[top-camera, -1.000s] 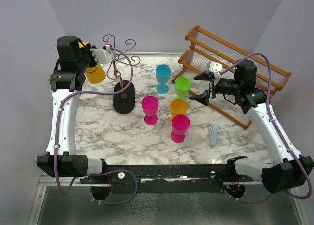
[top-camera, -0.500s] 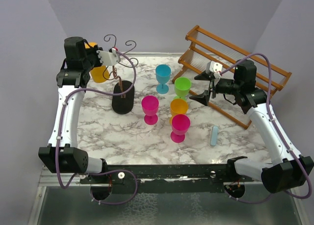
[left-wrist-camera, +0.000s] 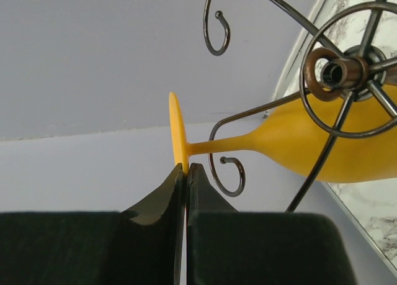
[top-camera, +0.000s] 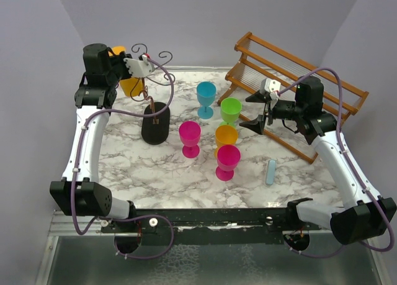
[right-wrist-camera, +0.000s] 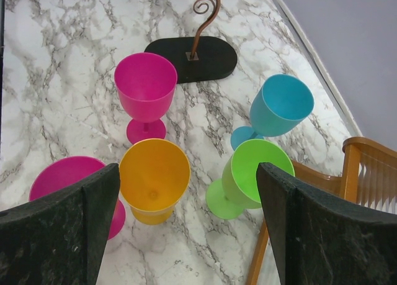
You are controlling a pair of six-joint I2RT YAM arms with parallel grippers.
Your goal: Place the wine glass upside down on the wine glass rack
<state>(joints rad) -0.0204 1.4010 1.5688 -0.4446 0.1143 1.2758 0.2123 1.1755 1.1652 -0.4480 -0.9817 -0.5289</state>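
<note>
Up at the wine glass rack [top-camera: 150, 94], the left gripper [left-wrist-camera: 186, 176] held the yellow wine glass [left-wrist-camera: 298, 145] by the edge of its foot, its fingers [left-wrist-camera: 162, 195] pinched almost together. The glass's long axis ran crosswise to the fingers - foot nearest, bowl beyond - with the stem crossing one curled wire arm; whether it sat in the curl could not be told. The right gripper [top-camera: 260, 109] hung well apart over the coloured cups [right-wrist-camera: 154, 176] on the counter [top-camera: 124, 167], fingers wide and holding nothing. No writing was legible.
</note>
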